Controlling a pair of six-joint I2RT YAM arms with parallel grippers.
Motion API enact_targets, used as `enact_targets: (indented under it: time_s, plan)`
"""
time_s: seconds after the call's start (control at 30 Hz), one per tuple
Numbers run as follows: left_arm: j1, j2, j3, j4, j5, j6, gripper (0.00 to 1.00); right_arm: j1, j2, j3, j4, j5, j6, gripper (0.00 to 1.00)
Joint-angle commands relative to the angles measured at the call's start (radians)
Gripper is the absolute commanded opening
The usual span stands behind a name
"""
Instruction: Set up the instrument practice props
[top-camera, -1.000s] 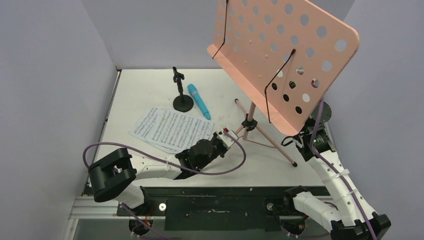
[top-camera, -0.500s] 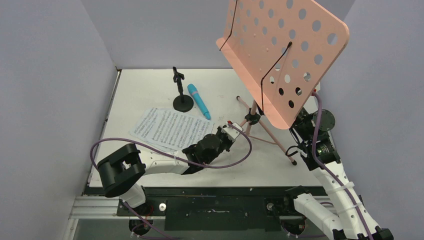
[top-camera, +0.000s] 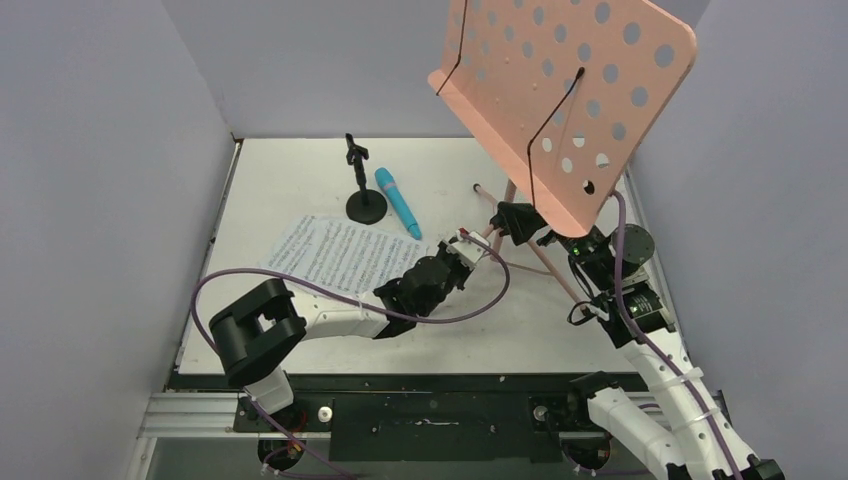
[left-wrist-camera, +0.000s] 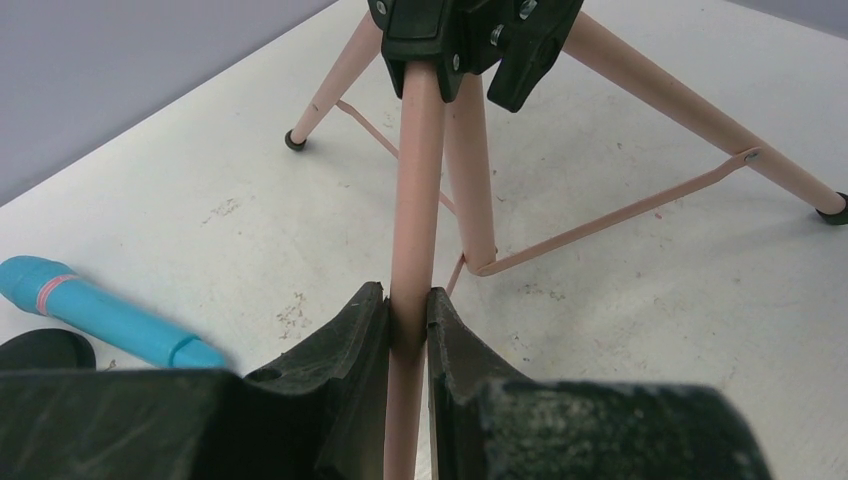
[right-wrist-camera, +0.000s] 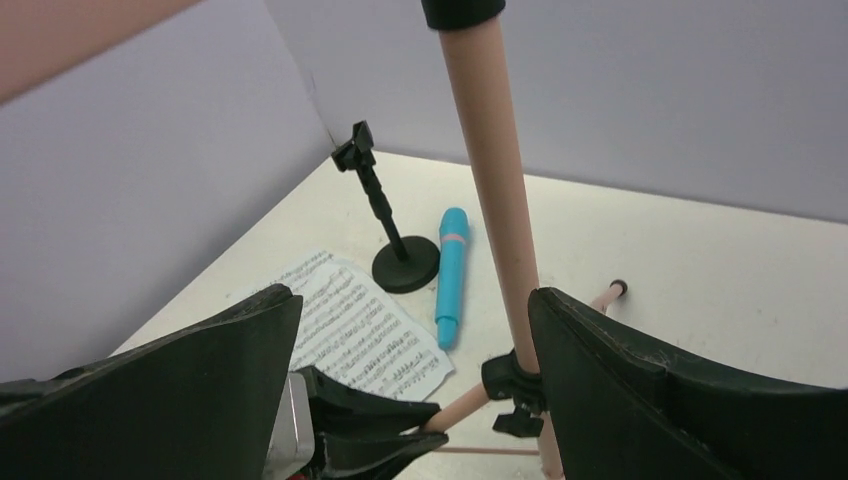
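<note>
1. Raised since a second ago, the pink music stand now stands closer to upright. Its perforated panel has swung higher and its black tripod hub has shifted farther from the arms' bases, over the right-centre of the white tabletop.
2. Two of the stand's rubber-tipped feet rest on the tabletop in the left wrist view. The third leg runs down from the hub between the left fingers.
3. Reaching farther in than before, the left end effector is clamped on that third leg, fingers pressed to either side of the pink tube.
4. Closed in near the stand a second ago, the right end effector now has its fingers spread wide. The stand's pole rises between them, touching neither.
5. Sheet-music pages lie flat where they lay earlier, left of the stand and just beside the left arm.
6. Unmoved, the blue microphone lies on the tabletop beyond the pages.
7. Just left of it, the black mic stand remains upright on its round base.
</note>
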Motion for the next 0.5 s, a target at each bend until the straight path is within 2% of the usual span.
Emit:
enact_targets:
  time_s: [0.0,0.23,0.47]
  plan:
    - [0.047,0.055,0.020,-0.097,-0.093,-0.004,0.00,0.006,-0.045,-0.042,-0.031,0.042,0.051,0.87]
    - [0.056,0.060,0.025,-0.109,-0.103,0.009,0.00,0.005,-0.059,-0.121,-0.169,0.188,0.202,0.90]
    - [0.060,0.055,0.017,-0.116,-0.119,0.012,0.00,0.003,-0.022,-0.219,-0.145,0.174,0.318,0.89]
